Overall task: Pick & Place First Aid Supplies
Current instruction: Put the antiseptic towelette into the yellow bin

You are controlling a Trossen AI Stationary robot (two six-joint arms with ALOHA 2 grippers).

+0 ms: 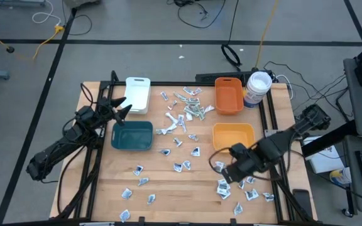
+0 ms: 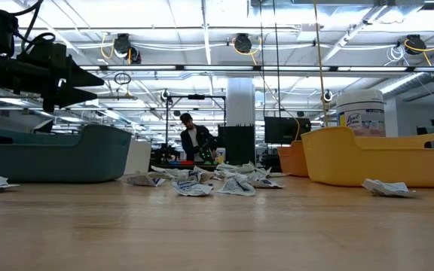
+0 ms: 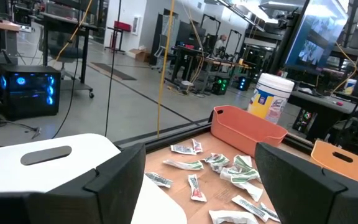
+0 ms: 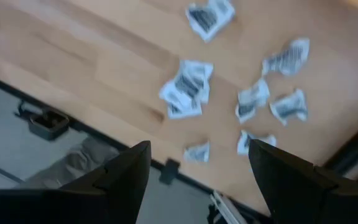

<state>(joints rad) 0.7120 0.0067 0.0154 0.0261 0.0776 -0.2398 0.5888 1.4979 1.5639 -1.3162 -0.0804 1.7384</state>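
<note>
The first aid supplies are small white-grey packets strewn over the wooden table: a heap [image 1: 188, 105] by the far edge, loose ones in the middle [image 1: 180, 143], and a cluster [image 1: 234, 187] near the near right corner. My right gripper [image 1: 229, 173] [image 4: 197, 152] hovers open above that cluster [image 4: 186, 88], touching nothing. My left gripper [image 1: 122, 108] [image 3: 197, 165] [image 2: 77, 81] is open in the air between the white bin and the teal bin, pointing toward the far-edge heap [image 3: 225, 168]. All packets lie flat on the table.
A white bin [image 1: 137, 93] and a teal bin [image 1: 132, 135] stand on the left, an orange bin [image 1: 229, 95] and a yellow bin [image 1: 233, 135] on the right. A round white-lidded tub [image 1: 257, 88] is at the far right corner. Black frame rails [image 1: 275, 135] run along the table's sides.
</note>
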